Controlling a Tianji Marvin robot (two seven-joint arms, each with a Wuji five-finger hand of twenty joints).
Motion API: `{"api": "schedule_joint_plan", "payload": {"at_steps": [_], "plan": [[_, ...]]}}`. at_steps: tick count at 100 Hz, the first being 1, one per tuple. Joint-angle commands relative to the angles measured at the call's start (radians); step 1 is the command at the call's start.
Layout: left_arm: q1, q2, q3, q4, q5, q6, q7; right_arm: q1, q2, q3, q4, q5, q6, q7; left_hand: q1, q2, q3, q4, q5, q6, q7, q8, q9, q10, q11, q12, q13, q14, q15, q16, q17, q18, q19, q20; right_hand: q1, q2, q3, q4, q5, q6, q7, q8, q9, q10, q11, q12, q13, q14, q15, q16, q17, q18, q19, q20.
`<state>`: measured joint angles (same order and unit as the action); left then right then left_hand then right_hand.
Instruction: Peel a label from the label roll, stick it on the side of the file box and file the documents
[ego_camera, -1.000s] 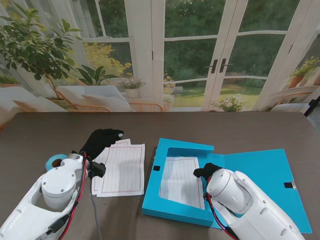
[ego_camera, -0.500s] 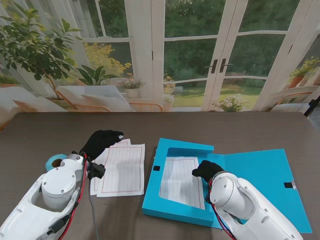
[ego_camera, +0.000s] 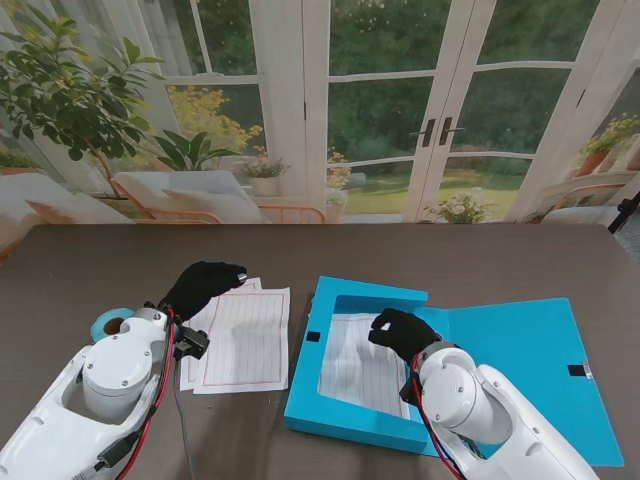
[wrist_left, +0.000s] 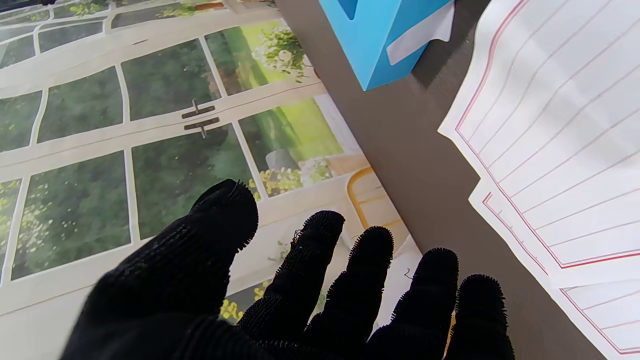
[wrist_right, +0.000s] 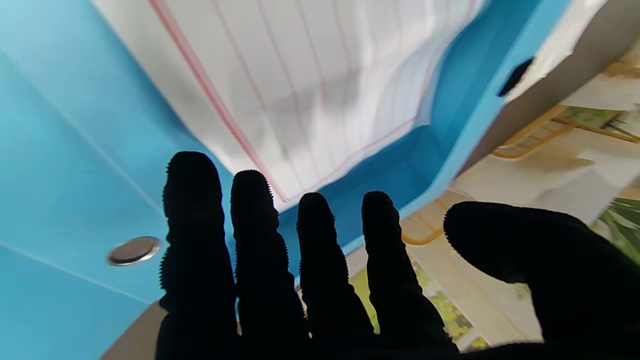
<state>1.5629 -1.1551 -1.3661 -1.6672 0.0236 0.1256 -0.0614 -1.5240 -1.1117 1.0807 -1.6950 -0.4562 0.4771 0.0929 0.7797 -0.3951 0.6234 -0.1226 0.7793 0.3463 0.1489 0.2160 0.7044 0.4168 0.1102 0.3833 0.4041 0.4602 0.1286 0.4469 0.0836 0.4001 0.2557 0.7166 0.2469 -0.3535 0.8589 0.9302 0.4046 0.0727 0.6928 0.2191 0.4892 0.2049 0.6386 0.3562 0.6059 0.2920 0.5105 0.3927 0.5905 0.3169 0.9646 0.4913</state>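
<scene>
both hands (ego_camera: 203, 285) (ego_camera: 400, 333) open; one over file box (ego_camera: 350, 425).

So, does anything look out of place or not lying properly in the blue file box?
Yes. The sheet inside the open file box is not flat: in the right wrist view it bows and ripples across the tray. The right hand hovers open over it. Other sheets remain outside on the table, slightly fanned.
</scene>
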Motion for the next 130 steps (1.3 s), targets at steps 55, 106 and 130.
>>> {"api": "schedule_joint_plan", "payload": {"at_steps": [55, 106, 130], "plan": [[-0.004, 0.034, -0.041, 0.013, 0.191, 0.168, -0.098, 0.023, -0.019, 0.009, 0.024, 0.071, -0.355, -0.052, -0.056, 0.029, -0.024, 0.038, 0.010, -0.019, -0.009, -0.008, 0.054, 0.010, 0.027, 0.053, 0.065, 0.055, 0.164, 0.124, 0.134, 0.028, 0.102, 0.192, -0.030, -0.002, -0.004, -0.019, 0.077, -0.050, -0.043, -0.003, 0.081, -0.029, -0.060, -0.005, 0.023, -0.016, -0.073, -0.020, -0.428, 0.028, -0.040, 0.003], [-0.040, 0.058, -0.040, 0.067, 0.317, 0.352, -0.164, 0.026, -0.016, 0.023, 0.020, 0.122, -0.446, -0.030, -0.141, 0.020, -0.026, 0.032, 0.065, 0.009, 0.007, -0.029, 0.238, 0.050, 0.228, 0.480, 0.289, 0.110, 0.848, 0.423, 0.309, 0.044, 1.179, 0.279, -0.034, 0.005, -0.006, -0.023, 0.089, -0.043, -0.056, -0.003, 0.102, -0.023, -0.082, 0.001, 0.034, -0.018, -0.094, -0.015, -0.422, 0.036, -0.064, 0.006], [-0.062, 0.076, -0.026, 0.090, 0.324, 0.425, -0.232, 0.023, -0.016, 0.023, 0.011, 0.140, -0.439, -0.025, -0.166, 0.048, -0.065, 0.035, 0.107, 0.041, 0.020, -0.041, 0.263, 0.044, 0.413, 0.582, 0.417, 0.077, 1.029, 0.472, 0.498, 0.053, 1.323, 0.320, -0.035, 0.013, -0.007, -0.024, 0.090, -0.038, -0.059, -0.003, 0.103, -0.021, -0.089, 0.004, 0.035, -0.016, -0.097, -0.012, -0.423, 0.039, -0.070, 0.010]]}}
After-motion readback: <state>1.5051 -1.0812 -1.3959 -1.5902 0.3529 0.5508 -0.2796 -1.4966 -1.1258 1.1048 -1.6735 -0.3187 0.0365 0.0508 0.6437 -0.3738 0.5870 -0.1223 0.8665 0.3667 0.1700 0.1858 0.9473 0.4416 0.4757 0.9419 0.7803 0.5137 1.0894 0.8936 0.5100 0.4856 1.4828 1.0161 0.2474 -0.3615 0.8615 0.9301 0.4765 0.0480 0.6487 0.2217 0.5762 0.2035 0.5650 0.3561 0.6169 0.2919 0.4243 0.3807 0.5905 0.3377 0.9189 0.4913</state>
